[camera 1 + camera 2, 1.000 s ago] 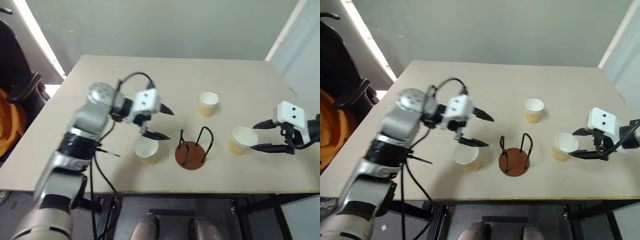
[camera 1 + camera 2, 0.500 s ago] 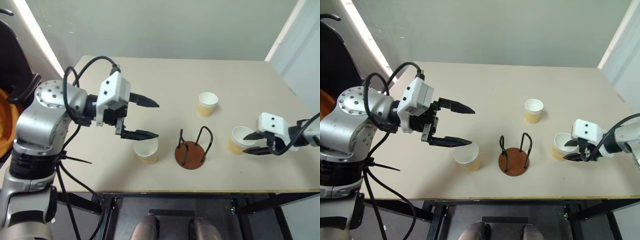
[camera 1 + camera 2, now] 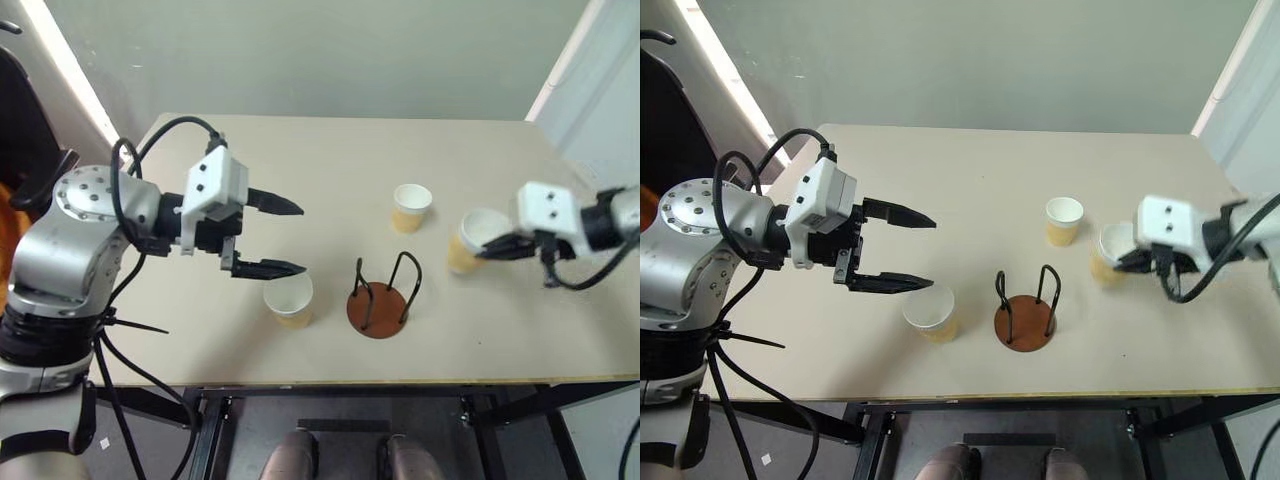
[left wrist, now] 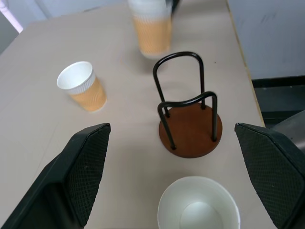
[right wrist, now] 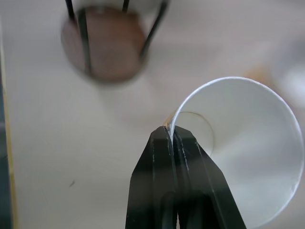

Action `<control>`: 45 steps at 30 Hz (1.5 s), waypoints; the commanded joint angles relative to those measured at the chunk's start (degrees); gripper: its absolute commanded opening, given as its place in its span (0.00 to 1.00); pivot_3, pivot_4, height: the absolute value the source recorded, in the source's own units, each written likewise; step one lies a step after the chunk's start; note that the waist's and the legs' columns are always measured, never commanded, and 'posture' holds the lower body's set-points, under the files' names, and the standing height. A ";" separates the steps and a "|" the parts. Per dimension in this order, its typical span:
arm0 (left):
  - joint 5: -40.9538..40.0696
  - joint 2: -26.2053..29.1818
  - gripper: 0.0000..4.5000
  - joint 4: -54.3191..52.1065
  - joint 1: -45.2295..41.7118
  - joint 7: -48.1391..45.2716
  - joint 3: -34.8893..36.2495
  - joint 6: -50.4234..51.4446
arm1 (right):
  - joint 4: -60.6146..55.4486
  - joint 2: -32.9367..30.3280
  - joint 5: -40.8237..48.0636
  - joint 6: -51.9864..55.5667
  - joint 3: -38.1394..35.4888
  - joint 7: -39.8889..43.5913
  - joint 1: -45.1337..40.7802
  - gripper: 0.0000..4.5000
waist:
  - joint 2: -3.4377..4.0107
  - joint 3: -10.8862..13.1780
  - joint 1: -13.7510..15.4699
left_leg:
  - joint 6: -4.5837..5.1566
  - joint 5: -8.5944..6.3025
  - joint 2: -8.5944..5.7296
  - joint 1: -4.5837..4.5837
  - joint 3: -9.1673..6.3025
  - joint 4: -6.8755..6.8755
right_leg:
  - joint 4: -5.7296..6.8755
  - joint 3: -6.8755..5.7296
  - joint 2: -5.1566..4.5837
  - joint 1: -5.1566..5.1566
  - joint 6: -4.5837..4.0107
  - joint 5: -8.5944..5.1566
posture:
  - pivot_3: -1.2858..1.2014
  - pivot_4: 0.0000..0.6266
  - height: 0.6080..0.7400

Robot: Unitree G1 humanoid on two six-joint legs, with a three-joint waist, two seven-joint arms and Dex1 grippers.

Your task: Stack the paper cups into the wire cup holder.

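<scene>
Both head views look steeply down over the table (nearly the same scene); each wrist view looks close along its fingers, sharing the wire cup holder.

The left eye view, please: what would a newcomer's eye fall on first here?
Probably the right gripper, shut on the rim of a paper cup and holding it above the table, right of the wire cup holder. Next, the left gripper, open above another cup standing left of the holder.
</scene>
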 commanded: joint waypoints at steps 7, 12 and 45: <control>0.35 1.00 1.00 0.02 -0.04 0.65 0.61 -1.97 | -4.87 11.45 8.57 -0.03 4.53 8.96 -16.10 0.01 | -0.05 -0.02 -0.38 | -0.24 0.14 0.09 0.09 -0.07 -0.29 | 0.02 -0.07 0.10 -0.08 -0.37 -0.22 | 0.52 0.24 1.00; -0.06 1.36 1.00 -1.40 0.92 1.27 1.01 -1.37 | -4.46 12.63 5.33 -3.94 8.64 9.41 -14.96 0.01 | -0.03 -0.01 -0.21 | -0.30 0.19 0.08 0.01 -0.15 -0.35 | 0.04 -0.11 0.06 -0.12 -0.49 -0.29 | 0.52 0.24 1.00; 18.03 -8.97 1.00 8.76 -6.32 22.88 -7.71 -7.52 | 56.78 27.76 -28.40 -35.44 22.12 -12.24 -34.06 0.89 | 0.00 0.00 -0.40 | -0.47 0.39 0.12 0.14 -0.40 -0.72 | 0.12 -0.17 0.00 -0.33 -0.96 0.12 | 0.52 0.24 1.00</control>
